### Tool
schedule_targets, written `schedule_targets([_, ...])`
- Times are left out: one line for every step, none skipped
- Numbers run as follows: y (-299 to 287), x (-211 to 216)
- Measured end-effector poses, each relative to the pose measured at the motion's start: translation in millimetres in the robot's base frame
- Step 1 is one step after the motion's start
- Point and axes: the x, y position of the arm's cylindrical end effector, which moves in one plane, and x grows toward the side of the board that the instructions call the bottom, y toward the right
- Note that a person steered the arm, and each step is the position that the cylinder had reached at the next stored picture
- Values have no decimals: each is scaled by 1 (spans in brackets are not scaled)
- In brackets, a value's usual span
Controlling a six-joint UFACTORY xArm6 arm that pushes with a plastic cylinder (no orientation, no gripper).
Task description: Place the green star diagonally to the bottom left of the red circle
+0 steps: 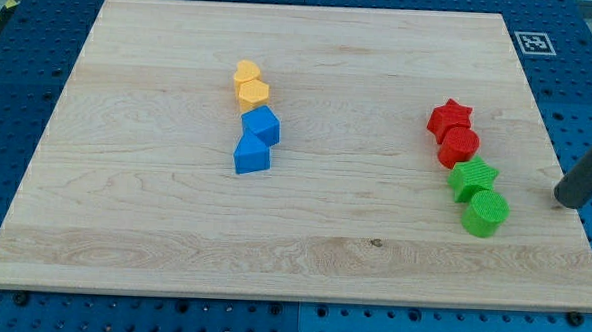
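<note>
Tip (565, 201) right of ridged green star (473, 179).

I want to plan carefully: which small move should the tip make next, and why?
Probably slide my tip toward the view's left, to the green star. The star sits just below-right of the red circle, so it must be pushed leftward.

Green star (473, 179) — flat on the board at the view's right, touching the red circle (459, 146) from just below and slightly right. Red circle — a round block, upright, resting flat.
</note>
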Motion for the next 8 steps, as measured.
schedule_targets([0, 0])
schedule_targets([-20, -4])
schedule_targets([-28, -7])
schedule_targets([-28, -7])
schedule_targets([-44, 0])
schedule_targets([-50, -2])
schedule_targets([-63, -2])
schedule_targets([-106, -2])
